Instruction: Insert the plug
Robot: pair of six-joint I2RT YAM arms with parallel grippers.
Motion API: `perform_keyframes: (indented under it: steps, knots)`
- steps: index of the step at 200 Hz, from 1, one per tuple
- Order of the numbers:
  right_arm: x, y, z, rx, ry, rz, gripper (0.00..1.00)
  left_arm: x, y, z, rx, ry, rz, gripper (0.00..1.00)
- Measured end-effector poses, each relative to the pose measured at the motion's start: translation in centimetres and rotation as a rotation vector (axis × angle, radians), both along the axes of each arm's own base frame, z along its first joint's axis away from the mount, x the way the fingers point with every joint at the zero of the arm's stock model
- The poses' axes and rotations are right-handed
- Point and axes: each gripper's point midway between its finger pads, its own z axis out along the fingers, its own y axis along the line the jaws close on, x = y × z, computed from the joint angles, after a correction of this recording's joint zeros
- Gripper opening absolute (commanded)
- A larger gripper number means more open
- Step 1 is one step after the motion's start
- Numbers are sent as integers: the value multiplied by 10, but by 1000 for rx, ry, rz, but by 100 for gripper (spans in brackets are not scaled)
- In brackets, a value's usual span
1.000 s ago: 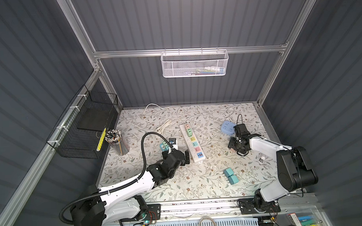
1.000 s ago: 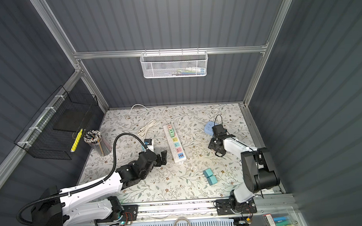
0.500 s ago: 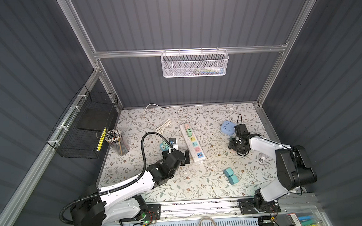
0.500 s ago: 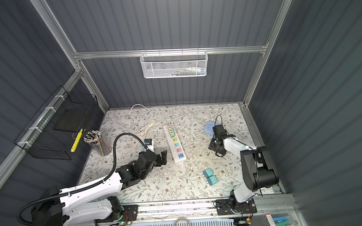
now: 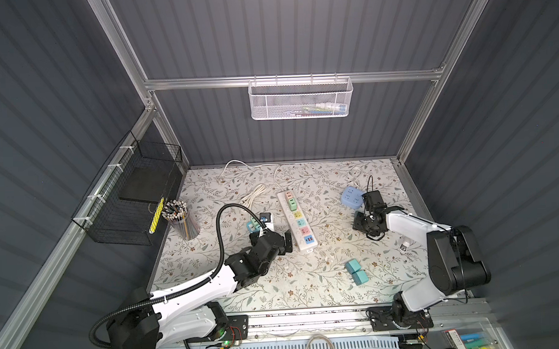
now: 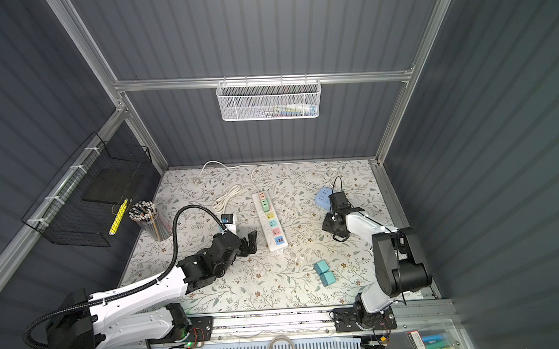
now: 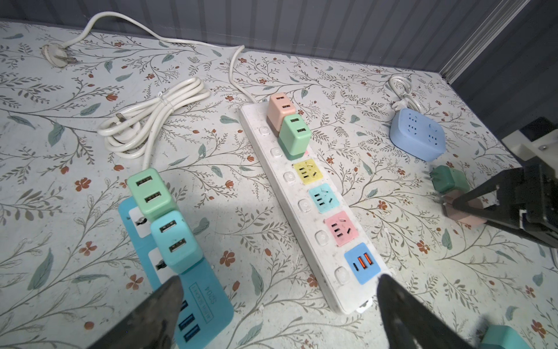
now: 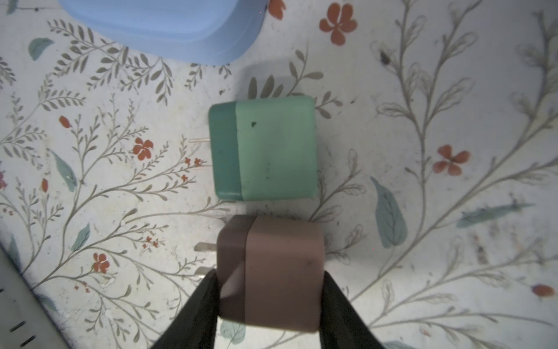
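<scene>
Right pincer (image 8: 267,287) pinches the pink plug (image 8: 283,266) lying on the tabletop (image 8: 422,181) — left pincer (image 7: 279,284) hovers spread wide beside the power strip (image 7: 290,176).

Finding: robotics laboratory test cell. Grounds: ribbed grey wall panels (image 5: 283,34) on an aluminium frame (image 5: 204,83), left arm (image 5: 192,290) and right arm (image 5: 407,222) bolted to a front rail (image 5: 308,318) with exposed wiring (image 5: 232,332), floral sheet (image 5: 307,286) as bench surface.
</scene>
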Motion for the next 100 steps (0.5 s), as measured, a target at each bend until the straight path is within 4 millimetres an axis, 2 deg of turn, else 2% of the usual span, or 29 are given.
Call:
perform_keyframes:
  steps: [19, 37, 51, 72, 100]
  knots:
    - [-3, 9, 8, 3, -18, 32, 45, 1, 2, 0, 9, -5, 6, 100]
    - [-11, 29, 18, 0, -34, 103, 45, 2, 8, 0, 31, -11, 22, 100]
    - [-23, 55, 28, -6, -53, 195, 45, 4, 15, 2, 46, -17, 41, 100]
    - [-48, 104, 40, -3, -84, 376, 45, 6, 29, 6, 58, -21, 76, 100]
    - [-89, 154, 43, -2, -92, 584, 44, 5, 36, 6, 68, -6, 63, 100]
